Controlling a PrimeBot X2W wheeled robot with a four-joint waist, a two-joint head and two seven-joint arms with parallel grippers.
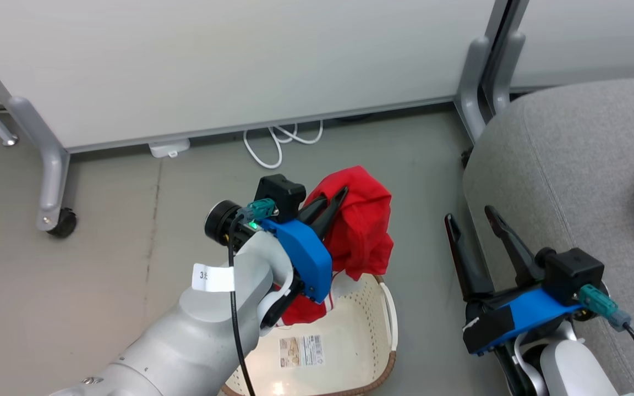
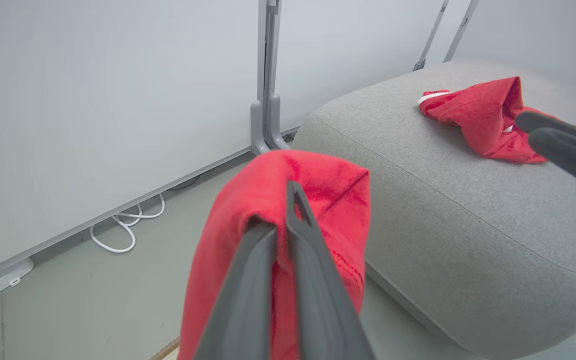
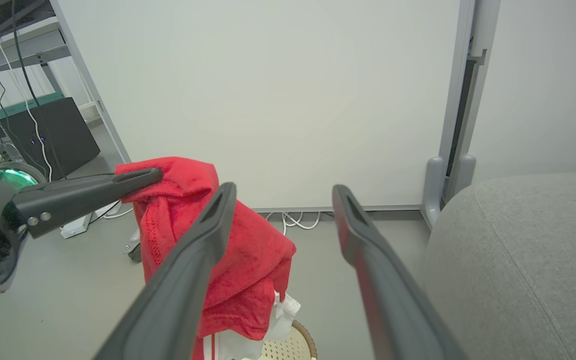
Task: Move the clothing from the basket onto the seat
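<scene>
A small white tag [image 1: 212, 277] is sticking out from the left arm, and it is showing a "3" with a mark after it that is too small to read. A paper label [image 1: 301, 351] is lying on the floor of the basket [image 1: 389, 322], at 6 o'clock in the head view, but its print is too tiny to read. The left gripper [image 1: 334, 202] is sitting near the middle of that view with its two dark fingers [image 2: 248, 280] pressed together, pinching the top of a red garment [image 1: 364, 225]. The garment is hanging down from the fingers in a bunch. Its lower end, with some white on it, is dangling over the far side of the basket, and I cannot tell if it is touching the rim. The right gripper [image 1: 469, 214] is waiting at 4 o'clock with its fingers spread wide apart, holding nothing and touching nothing, just beside the edge of the grey seat [image 1: 570, 165]. The seat is filling the 3 o'clock side. A second red garment [image 2: 478, 117] with a bit of white trim is lying crumpled on top of the seat, well apart from the basket. A white cable [image 1: 273, 148] is looping on the floor at 12 o'clock, by the pale wall panel [image 1: 240, 55].
</scene>
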